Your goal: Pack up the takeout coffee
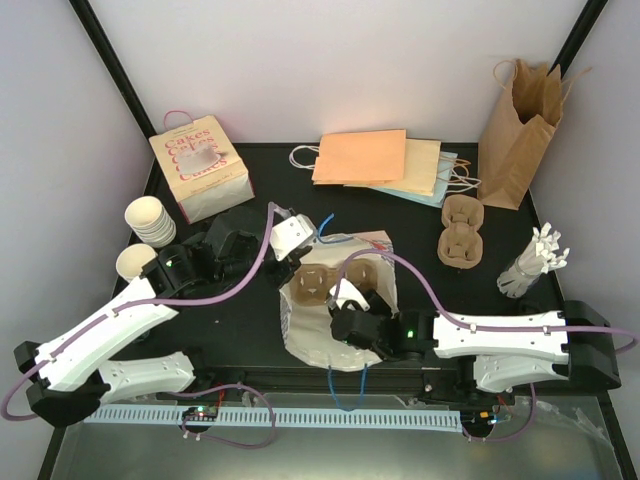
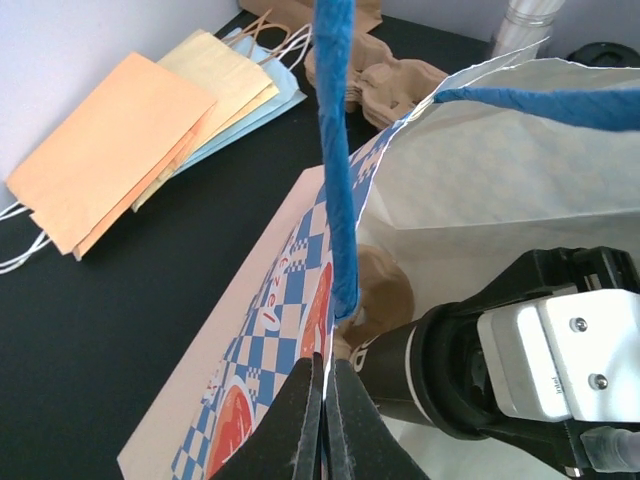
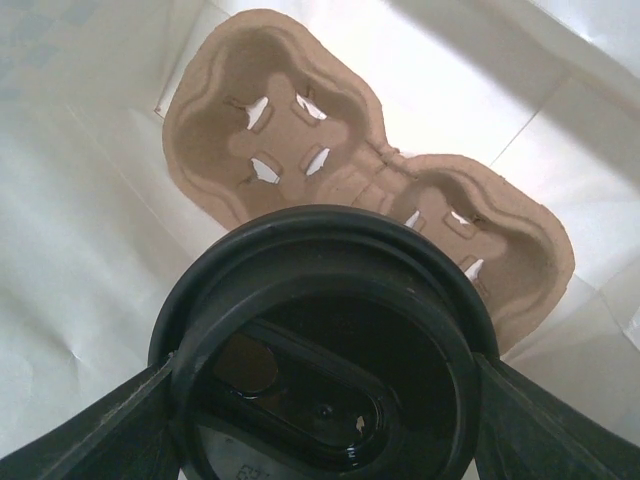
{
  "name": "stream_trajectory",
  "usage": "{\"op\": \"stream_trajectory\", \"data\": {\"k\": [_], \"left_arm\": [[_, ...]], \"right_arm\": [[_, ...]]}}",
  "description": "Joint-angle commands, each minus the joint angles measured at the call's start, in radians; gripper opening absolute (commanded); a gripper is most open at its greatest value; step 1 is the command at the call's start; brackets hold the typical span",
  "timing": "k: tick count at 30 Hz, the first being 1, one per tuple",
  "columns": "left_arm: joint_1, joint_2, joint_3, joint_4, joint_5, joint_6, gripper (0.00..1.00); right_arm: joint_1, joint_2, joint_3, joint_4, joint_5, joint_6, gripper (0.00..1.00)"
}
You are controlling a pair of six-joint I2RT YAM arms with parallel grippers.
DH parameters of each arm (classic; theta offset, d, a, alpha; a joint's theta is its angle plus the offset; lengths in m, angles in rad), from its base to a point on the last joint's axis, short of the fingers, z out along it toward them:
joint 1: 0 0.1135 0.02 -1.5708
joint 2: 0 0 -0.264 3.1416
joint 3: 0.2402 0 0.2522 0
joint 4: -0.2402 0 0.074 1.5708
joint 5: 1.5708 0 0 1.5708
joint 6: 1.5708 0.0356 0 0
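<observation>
Closest to my right wrist camera is a round black plastic lid (image 3: 320, 360), seen from above with its sip opening showing. The right claw (image 3: 320, 400) grips it by the rim, one finger on each side. Under the lid is a dark cup. Just below it lies a brown moulded-pulp cup carrier (image 3: 270, 110) on the bottom of a white paper bag with a blue-checked print (image 1: 300, 335), which stands near the middle of the black worktop (image 1: 235, 325) with its mouth facing up. The left claw (image 2: 322, 400) is closed tight, fingers pressed together at the bag's rim just under the foot of its blue twisted handle (image 2: 335, 150). I cannot tell whether any paper is pinched there. A stack of cream-white ribbed paper cups (image 1: 150, 220) stands at the worktop's left edge, with a single cup (image 1: 135, 260) just beside it. A printed cake bag (image 1: 200, 165) stands near the far left corner and flat orange and pastel paper bags (image 1: 365, 158) lie along the far edge. A brown paper bag (image 1: 520, 125) stands upright at the far right corner, with spare pulp carriers (image 1: 462, 230) near it.
</observation>
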Motion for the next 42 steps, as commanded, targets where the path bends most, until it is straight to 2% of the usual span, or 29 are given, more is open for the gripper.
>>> {"op": "stream_trajectory", "data": {"k": [1, 9, 23, 33, 37, 42], "left_arm": [[-0.009, -0.046, -0.011, 0.086, 0.077, 0.019, 0.02], [-0.009, -0.071, -0.035, 0.096, 0.114, 0.016, 0.01], [-0.015, -0.068, -0.041, 0.091, 0.146, -0.013, 0.02], [-0.017, -0.066, -0.052, 0.085, 0.11, -0.012, 0.02], [-0.017, -0.066, -0.056, 0.086, 0.113, -0.015, 0.02], [-0.018, -0.069, -0.066, 0.096, 0.135, -0.024, 0.02]], "right_arm": [[0.007, -0.009, 0.003, 0.068, 0.028, -0.007, 0.61], [0.007, 0.055, 0.079, 0.126, 0.038, -0.082, 0.61], [0.007, 0.098, 0.083, 0.262, 0.081, -0.213, 0.61], [0.007, 0.098, 0.083, 0.142, 0.237, -0.166, 0.6], [0.007, 0.046, 0.057, 0.118, 0.209, -0.149, 0.6], [0.007, -0.009, 0.024, 0.188, 0.076, -0.197, 0.6]]}}
